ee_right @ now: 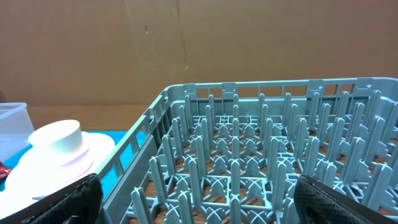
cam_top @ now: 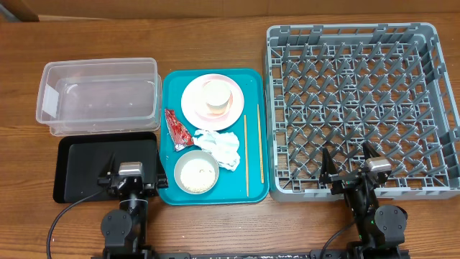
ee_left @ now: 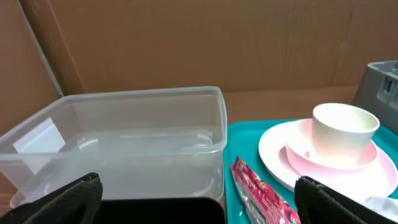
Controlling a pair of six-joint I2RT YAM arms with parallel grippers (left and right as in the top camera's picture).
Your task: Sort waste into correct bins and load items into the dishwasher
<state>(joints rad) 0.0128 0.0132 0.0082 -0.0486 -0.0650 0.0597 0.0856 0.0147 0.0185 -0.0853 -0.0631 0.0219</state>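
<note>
On the teal tray, a pale cup point(cam_top: 218, 97) stands on the pink plate point(cam_top: 194, 109). Beside them lie a red wrapper point(cam_top: 177, 128), a white napkin point(cam_top: 221, 147), a bowl of rice grains point(cam_top: 196, 173) and two chopsticks point(cam_top: 246, 155). The clear tub point(cam_top: 99, 97) and black tray point(cam_top: 79, 169) sit to the left, and the grey dish rack point(cam_top: 359, 108) to the right. My left gripper point(cam_top: 133, 167) hangs open over the black tray's near right part. The left wrist view shows the wrapper point(ee_left: 261, 193) by the right fingertip point(ee_left: 336, 202). My right gripper point(cam_top: 348, 164) is open over the rack's near edge point(ee_right: 261, 155).
The teal serving tray point(cam_top: 167, 86) fills the gap between the bins and the rack. Brown cardboard walls stand behind the table in both wrist views. Bare wooden table point(cam_top: 215, 230) shows along the front around both arm bases.
</note>
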